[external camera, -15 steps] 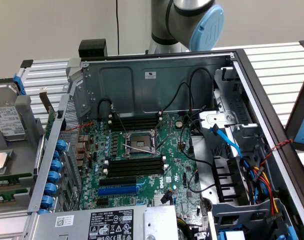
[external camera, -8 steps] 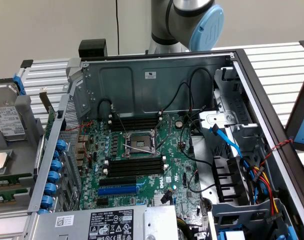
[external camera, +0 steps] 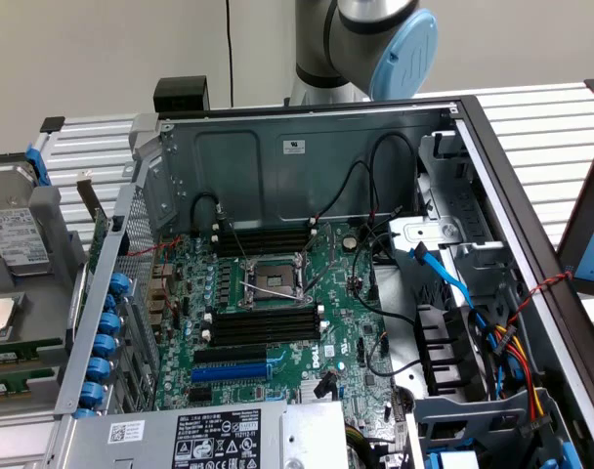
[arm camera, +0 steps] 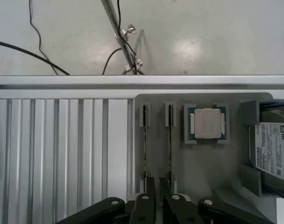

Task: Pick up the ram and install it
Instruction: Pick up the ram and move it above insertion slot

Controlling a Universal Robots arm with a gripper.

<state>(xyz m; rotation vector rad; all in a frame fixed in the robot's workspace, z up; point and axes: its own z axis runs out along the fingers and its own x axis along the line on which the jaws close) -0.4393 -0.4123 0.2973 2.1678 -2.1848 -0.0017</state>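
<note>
Two ram sticks stand on edge in a grey holder tray (arm camera: 156, 107): one ram stick (arm camera: 145, 140) and a second ram stick (arm camera: 170, 140) beside it. In the exterior view they show as green strips (external camera: 14, 352) at the far left. My gripper (arm camera: 157, 183) hangs over the tray with its black fingers (arm camera: 151, 191) close together. They are slightly open and hold nothing, and their tips lie over the gap between the two sticks. The motherboard (external camera: 336, 283) lies in the open computer case, with bare black memory slots (external camera: 263, 322) below the CPU socket (external camera: 270, 278) and more memory slots (external camera: 263, 239) above it.
On the holder tray, a processor (arm camera: 206, 123) sits beside the ram and a hard drive (arm camera: 275, 151) lies past it. A ribbed metal tabletop (arm camera: 62, 149) surrounds the tray. Inside the case are black cables (external camera: 365, 195), a blue SATA cable (external camera: 444, 269), a blue expansion slot (external camera: 229, 372) and the power supply (external camera: 199, 440).
</note>
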